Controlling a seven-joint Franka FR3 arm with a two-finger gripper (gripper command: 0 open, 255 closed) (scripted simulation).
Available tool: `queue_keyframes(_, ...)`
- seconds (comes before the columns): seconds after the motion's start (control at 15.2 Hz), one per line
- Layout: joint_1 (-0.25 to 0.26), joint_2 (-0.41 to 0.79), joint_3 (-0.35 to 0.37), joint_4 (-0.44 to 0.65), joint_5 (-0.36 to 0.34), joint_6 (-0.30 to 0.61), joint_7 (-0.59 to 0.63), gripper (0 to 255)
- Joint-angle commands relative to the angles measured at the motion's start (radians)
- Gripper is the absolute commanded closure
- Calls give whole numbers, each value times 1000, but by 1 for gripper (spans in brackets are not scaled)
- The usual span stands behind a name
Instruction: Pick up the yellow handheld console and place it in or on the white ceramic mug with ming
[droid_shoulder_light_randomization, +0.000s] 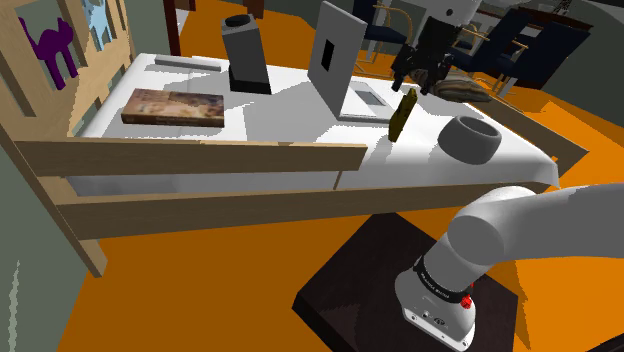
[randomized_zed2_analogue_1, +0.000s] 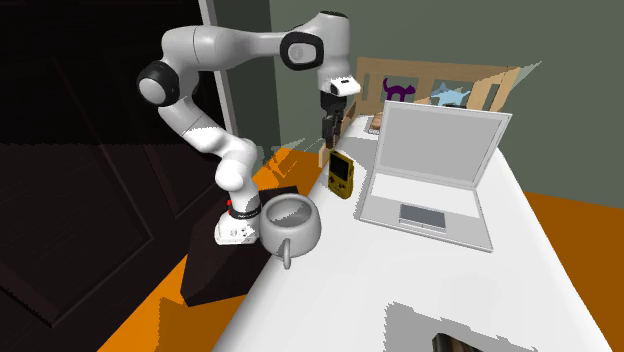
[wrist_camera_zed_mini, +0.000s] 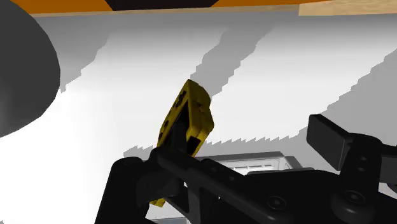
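Note:
The yellow handheld console (droid_shoulder_light_randomization: 403, 115) stands tilted on its end on the white surface (droid_shoulder_light_randomization: 300, 125), beside the open laptop (randomized_zed2_analogue_1: 430, 160). My black gripper (droid_shoulder_light_randomization: 427, 78) hovers just above its upper end. In the wrist view the fingers stand apart, and the console (wrist_camera_zed_mini: 188, 121) is partly hidden by one finger (wrist_camera_zed_mini: 173, 156) while the other finger (wrist_camera_zed_mini: 326, 133) is well clear of it. The mug (droid_shoulder_light_randomization: 472, 140), drawn pale grey, sits near the surface's edge closest to the stand. In the second exterior view the console (randomized_zed2_analogue_1: 342, 175) is between the gripper (randomized_zed2_analogue_1: 327, 138) and the mug (randomized_zed2_analogue_1: 290, 222).
A book (droid_shoulder_light_randomization: 172, 108) lies at the shoulder view's left and a dark upright box (droid_shoulder_light_randomization: 246, 55) stands behind it. Wooden rails (droid_shoulder_light_randomization: 200, 160) run along the near side. Dark chairs (droid_shoulder_light_randomization: 520, 50) stand beyond the surface. The floor is orange.

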Motion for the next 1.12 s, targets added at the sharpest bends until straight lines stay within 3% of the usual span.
queue_keyframes(0.0, -57, -3, -20, 4, -3, -13, 84, 0)
queue_keyframes(0.53, -65, -21, -26, -110, -7, 82, 95, 0)
queue_keyframes(1.06, -65, -21, -26, -110, -7, 81, 95, 0)
